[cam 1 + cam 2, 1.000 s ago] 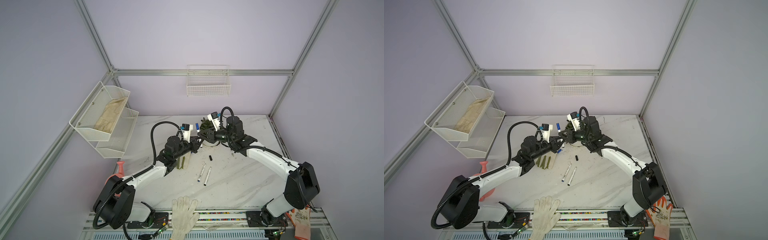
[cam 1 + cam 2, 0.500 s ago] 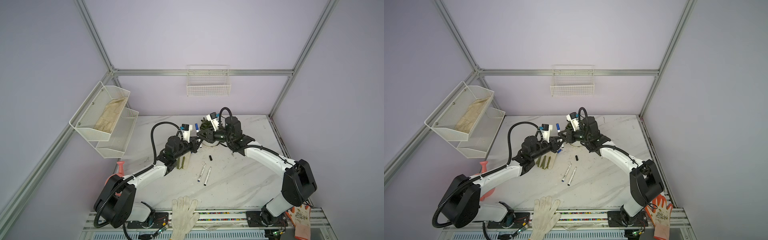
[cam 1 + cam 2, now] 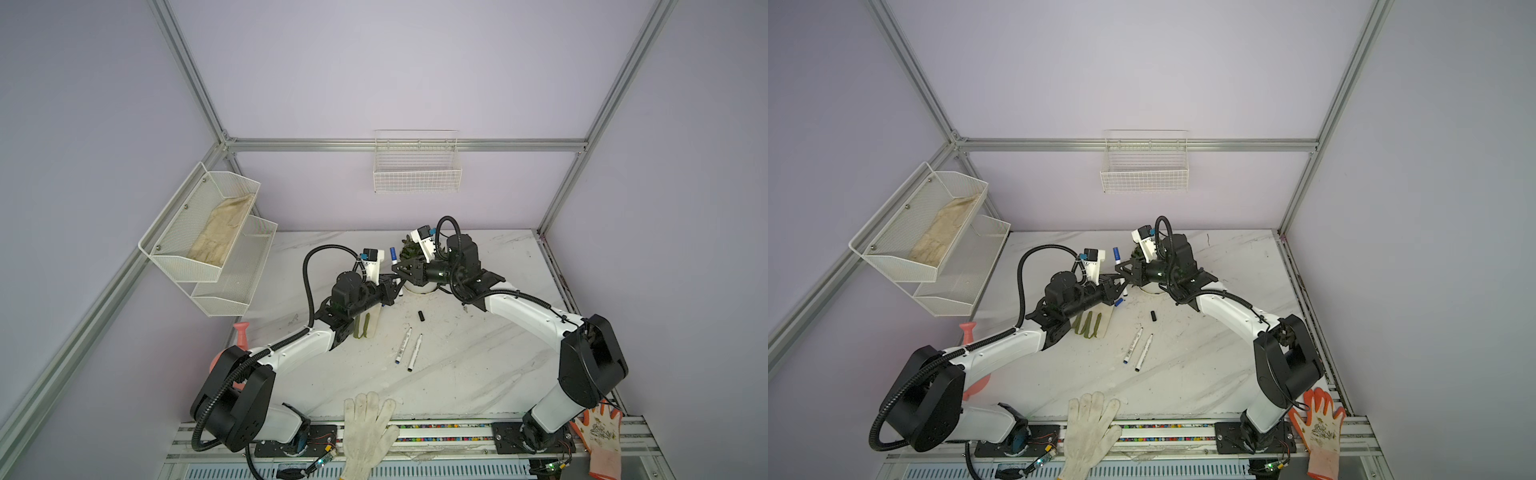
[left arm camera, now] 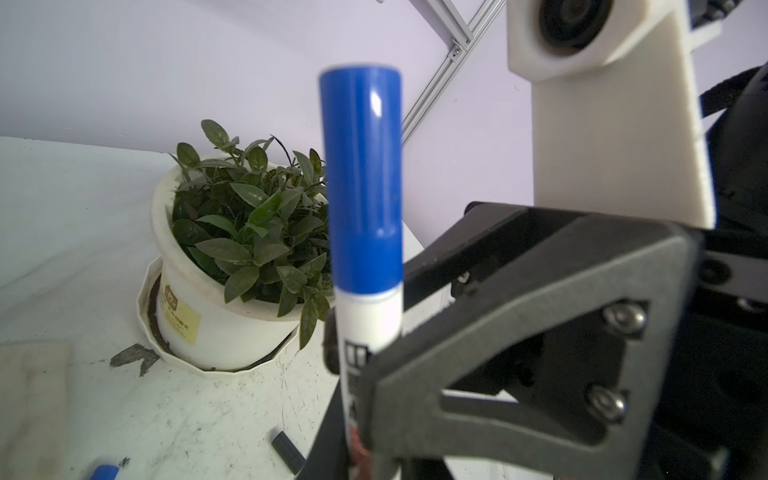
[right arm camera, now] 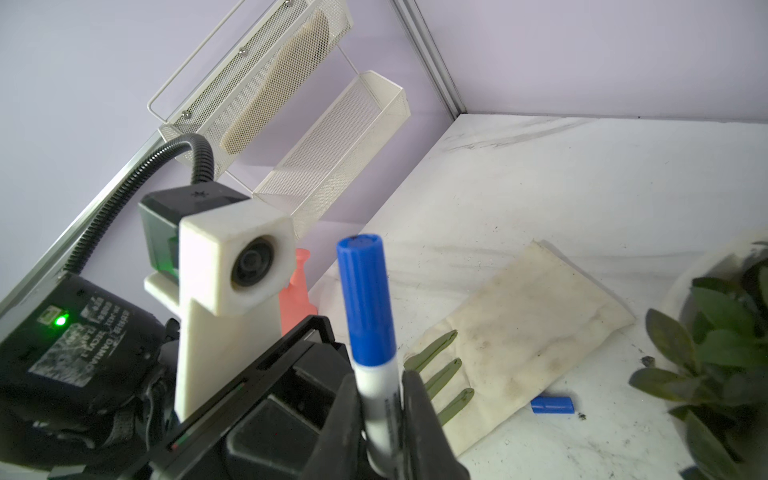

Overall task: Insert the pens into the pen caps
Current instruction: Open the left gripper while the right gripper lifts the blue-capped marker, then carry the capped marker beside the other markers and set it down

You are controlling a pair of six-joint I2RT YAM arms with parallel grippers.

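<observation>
left end effector (image 3: 390, 287) and right end effector (image 5: 380, 386) both pinch one upright pen (image 4: 368, 320), blue cap (image 4: 361, 174) fitted, above the surface (image 3: 478, 374) near the plant pot (image 4: 216, 332). two uncapped pens (image 3: 403, 345) (image 3: 415, 352) lie side by side on it, near one black cap (image 3: 421, 316) and one loose blue cap (image 5: 552, 405).

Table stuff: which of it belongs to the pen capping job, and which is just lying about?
Job: capped pen, upright; loose pen with blue end; loose pen with black end; black cap; blue cap.
Lying about: potted plant; cloth with green strips; white glove; orange glove; mesh shelf; wire basket.
</observation>
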